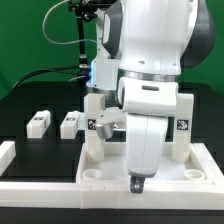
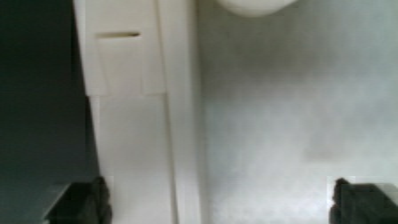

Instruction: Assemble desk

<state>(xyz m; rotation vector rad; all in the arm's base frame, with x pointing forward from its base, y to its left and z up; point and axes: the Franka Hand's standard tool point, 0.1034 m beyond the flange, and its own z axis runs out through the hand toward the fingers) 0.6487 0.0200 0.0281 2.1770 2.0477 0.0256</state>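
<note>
The desk top [image 1: 100, 172] lies flat on the black table [image 1: 30, 100] at the near edge of the scene, with two upright legs [image 1: 95, 128] [image 1: 183, 122] rising from it, one on each side of the arm [image 1: 150, 60]. Two loose legs [image 1: 38, 122] [image 1: 70, 123] lie on the table toward the exterior view's left, well apart from the top. The gripper [image 1: 138, 183] points straight down, just above the top's near part. In the wrist view its fingers [image 2: 80, 200] stand wide apart with nothing held between them. One is close to the raised rim [image 2: 125, 110] and the other is over the flat white floor of the top. Contact with the surface cannot be confirmed. The main hazard is a descent with a finger directly over the rim, which would press on the rim instead of straddling it and tip or skid the top. A grasp taken far off-centre would probably make the top pivot when pushed or lifted. The wrist passes close between the upright legs, so any sideways move at this height could strike one. Whether those legs are fully seated cannot be seen, and a knock could loosen or topple them.
</note>
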